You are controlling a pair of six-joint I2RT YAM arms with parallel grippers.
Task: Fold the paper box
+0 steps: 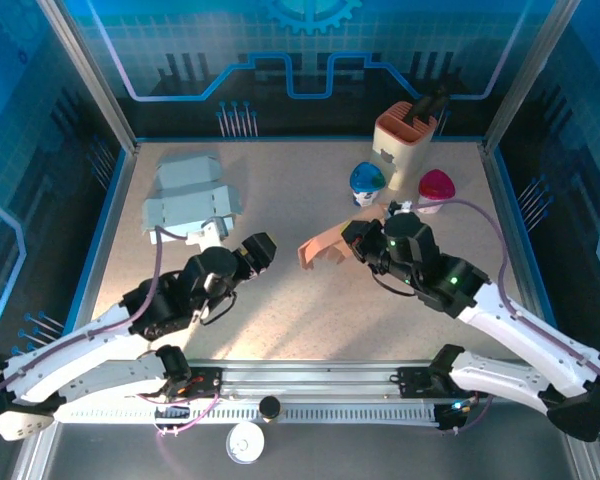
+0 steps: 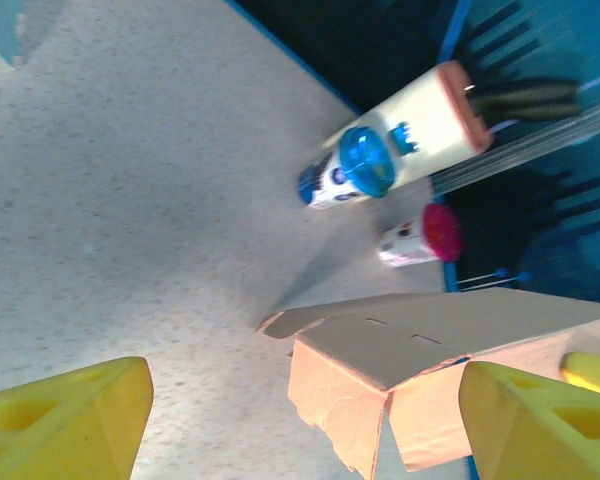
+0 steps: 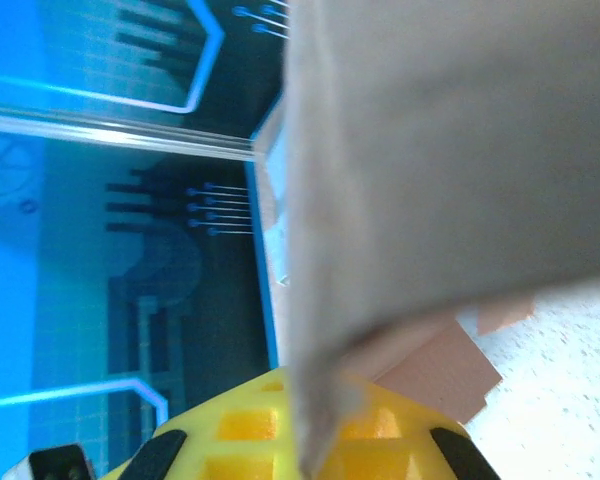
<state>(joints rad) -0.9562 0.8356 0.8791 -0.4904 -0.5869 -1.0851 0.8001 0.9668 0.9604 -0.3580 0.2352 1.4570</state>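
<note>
Right gripper (image 1: 350,240) is clenched on the paper box (image 1: 322,252), pinching the right-hand end of the card. In the right wrist view a wall of the card runs down edge-on against the yellow finger (image 3: 235,425). From that grip the box reaches leftward toward the middle of the table (image 1: 310,330), with its long axis roughly left to right and its loose flaps at the free left end. It looks held well off the surface, though how far up cannot be told.

Just left of that free end sits the left gripper (image 1: 263,247), released, with its jaws spread wide and facing right at the box. In its own wrist view the two yellow fingers (image 2: 65,420) stand well apart. The creased corner of the box (image 2: 360,375) lies ahead of them toward the right finger, near but seemingly not touched. So the left arm is the nearer one to the unfolded flaps, and the next move probably calls for a short reach to the right.

Well beyond, at the far right, stand a blue-lidded cup (image 1: 368,181) and a pink-lidded cup (image 1: 437,187).
</note>
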